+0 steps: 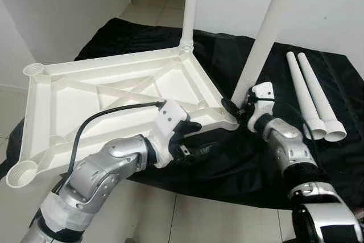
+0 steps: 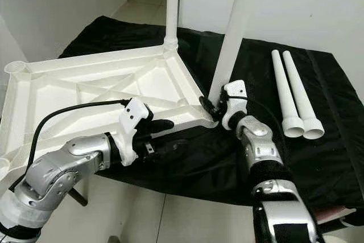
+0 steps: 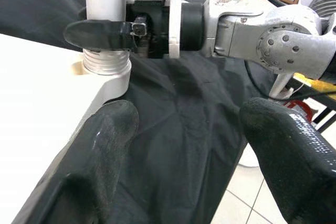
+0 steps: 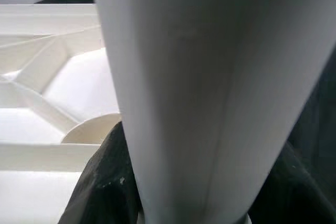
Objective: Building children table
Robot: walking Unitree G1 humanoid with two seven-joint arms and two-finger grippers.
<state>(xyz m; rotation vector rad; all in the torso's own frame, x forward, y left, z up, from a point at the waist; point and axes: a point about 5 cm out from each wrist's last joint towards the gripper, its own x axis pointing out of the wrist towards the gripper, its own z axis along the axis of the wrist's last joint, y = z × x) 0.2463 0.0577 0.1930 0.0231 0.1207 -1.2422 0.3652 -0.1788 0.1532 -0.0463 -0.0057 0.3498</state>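
I see the white plastic table top lying upside down on a black cloth, its ribbed underside facing up. One white leg stands upright in the far corner socket. A second leg stands tilted at the near right corner, and my right end effector pinches its base, one black finger wrapped across the tube just above the threaded collar. My left end effector hovers just beside the near edge of the table top, over the cloth, with its fingers spread and holding nothing. Two spare legs lie side by side on the cloth, well to the right. The two left corner sockets stand open.
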